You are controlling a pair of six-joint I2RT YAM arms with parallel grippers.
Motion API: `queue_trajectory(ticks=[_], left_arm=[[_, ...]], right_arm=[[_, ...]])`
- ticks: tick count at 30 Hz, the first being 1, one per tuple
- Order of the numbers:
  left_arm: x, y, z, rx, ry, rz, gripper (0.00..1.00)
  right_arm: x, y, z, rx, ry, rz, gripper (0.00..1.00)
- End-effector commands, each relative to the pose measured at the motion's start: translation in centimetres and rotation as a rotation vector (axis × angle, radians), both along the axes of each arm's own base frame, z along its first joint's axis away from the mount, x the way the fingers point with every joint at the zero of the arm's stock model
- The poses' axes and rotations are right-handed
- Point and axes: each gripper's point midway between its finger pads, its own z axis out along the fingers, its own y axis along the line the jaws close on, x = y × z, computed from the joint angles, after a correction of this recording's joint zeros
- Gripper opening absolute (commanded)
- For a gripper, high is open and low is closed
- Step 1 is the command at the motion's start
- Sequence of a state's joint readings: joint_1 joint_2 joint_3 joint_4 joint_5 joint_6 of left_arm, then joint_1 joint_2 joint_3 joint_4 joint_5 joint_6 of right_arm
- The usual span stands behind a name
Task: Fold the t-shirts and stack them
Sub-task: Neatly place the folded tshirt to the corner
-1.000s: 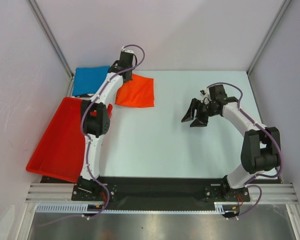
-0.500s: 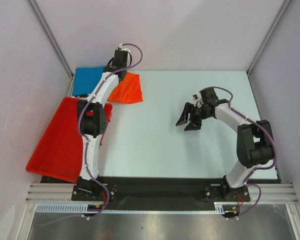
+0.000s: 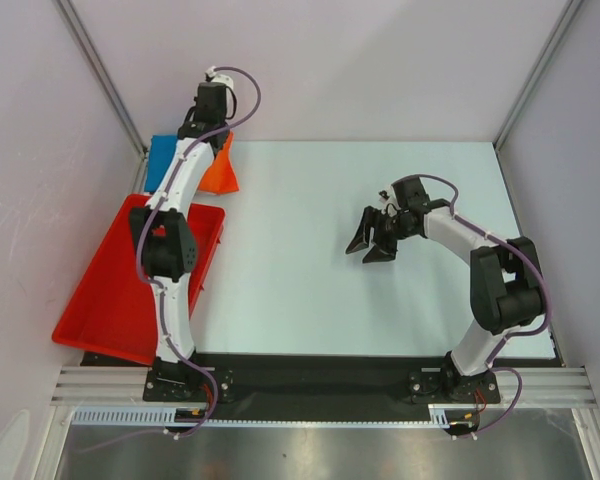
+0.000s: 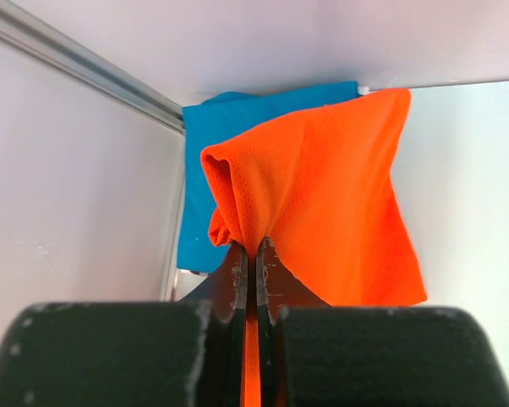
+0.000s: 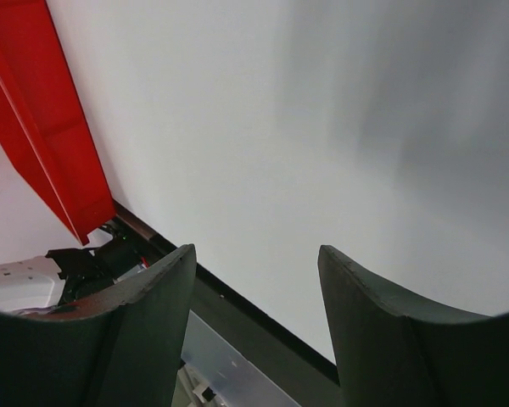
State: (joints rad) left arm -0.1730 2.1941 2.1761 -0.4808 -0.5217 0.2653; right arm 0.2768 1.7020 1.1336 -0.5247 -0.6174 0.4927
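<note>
The left gripper (image 4: 253, 248) pinches the orange shirt (image 4: 322, 195), partly over the blue shirt (image 4: 197, 220) at the table's (image 3: 300, 290) far left corner; the right gripper (image 3: 371, 240) hangs open, empty, mid-table.

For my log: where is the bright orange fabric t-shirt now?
In the top view the orange t-shirt is at the far left corner, pinched by the left gripper, beside the blue fabric t-shirt.

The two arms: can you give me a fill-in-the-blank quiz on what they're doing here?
The left gripper pinches the orange t-shirt with jaws ____.
The right gripper holds ____.
The other t-shirt, in the far left corner, is ____.
The red tray sits beside the ____ arm.
Missing: shut, nothing, blue, left.
</note>
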Motion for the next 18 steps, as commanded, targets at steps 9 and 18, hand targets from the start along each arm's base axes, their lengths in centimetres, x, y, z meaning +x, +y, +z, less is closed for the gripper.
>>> queue_trajectory(ticks=[9, 18], left_arm=[[-2.0, 1.6, 8.1, 0.024, -0.154, 0.01, 0.0], [-4.1, 2.1, 10.0, 0.04, -0.176, 0.0, 0.0]], right_arm=[[1.1, 1.2, 0.8, 0.02, -0.039, 0.006, 0.65], [0.8, 1.4, 0.6, 0.025, -0.032, 0.008, 0.65]])
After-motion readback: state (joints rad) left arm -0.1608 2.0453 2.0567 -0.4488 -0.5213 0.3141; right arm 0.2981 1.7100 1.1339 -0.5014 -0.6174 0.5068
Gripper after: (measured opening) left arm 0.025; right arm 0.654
